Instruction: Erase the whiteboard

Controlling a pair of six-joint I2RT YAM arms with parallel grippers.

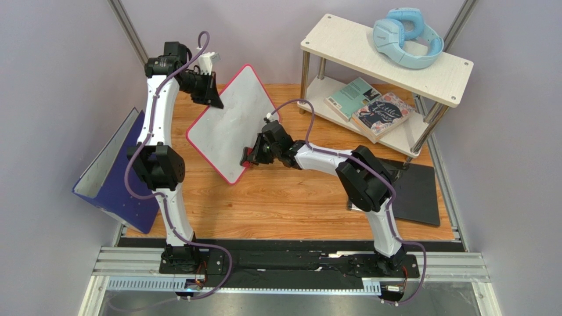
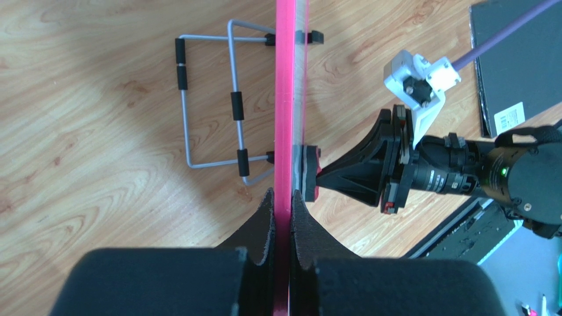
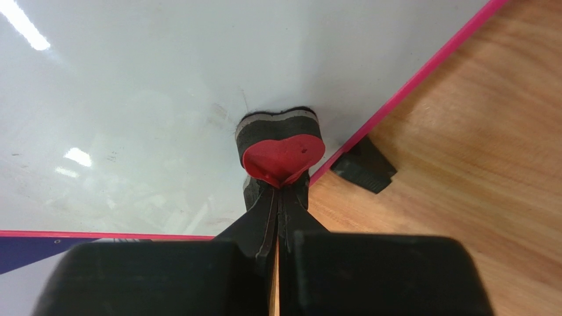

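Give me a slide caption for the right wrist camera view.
Right gripper holds a red-backed eraser pressed flat against the whiteboard.

Bright even light; glare spots on whiteboard [image 3: 132,79]; soft shadows on table [image 2: 79,164].

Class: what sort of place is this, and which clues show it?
Probably a robotics lab cell: two arms bolted to a metal rail, plain walls, a shelf with books and headphones.

The wooden surface [image 1: 290,197] carries a black mat [image 1: 417,194] at right, a two-tier shelf [image 1: 343,43] behind, and a blue folder [image 1: 122,181] at left.
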